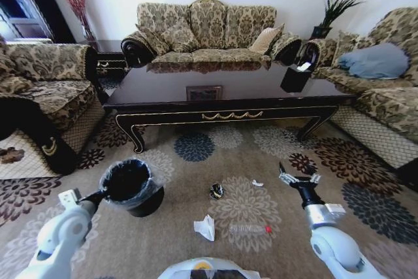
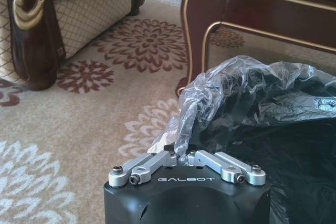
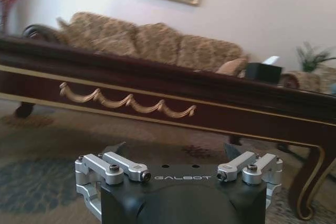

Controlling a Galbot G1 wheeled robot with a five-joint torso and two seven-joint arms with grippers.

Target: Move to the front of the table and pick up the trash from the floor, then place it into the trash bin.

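On the patterned carpet floor (image 1: 261, 155) before us stands the long dark table (image 1: 228, 99), its gold scroll ornament facing our head camera. We hold our left gripper (image 1: 98, 195) at the near rim of the trash bin (image 1: 134, 191), a small black bucket standing on the carpet to our left, in front of the table's left leg. In the left wrist view, that gripper (image 2: 185, 157) is closed, pinching the crinkled plastic liner bag (image 2: 247, 98) at the bin's (image 2: 294, 161) edge.

Our right gripper (image 1: 298, 178) hovers over the carpet on our right, its fingers spread wide and holding nothing. In the right wrist view it (image 3: 176, 153) points toward the table's apron (image 3: 157, 106).

The trash lies on the floor between our two arms. A crumpled white paper (image 1: 205, 227) sits nearest us, with a clear plastic bottle (image 1: 249, 230) with a red cap just to its right. Farther off, toward the table, are a small dark-and-yellow wad (image 1: 216, 191) and a tiny white scrap (image 1: 258, 183). A black tissue box (image 1: 295, 78) rests on the table's right end.
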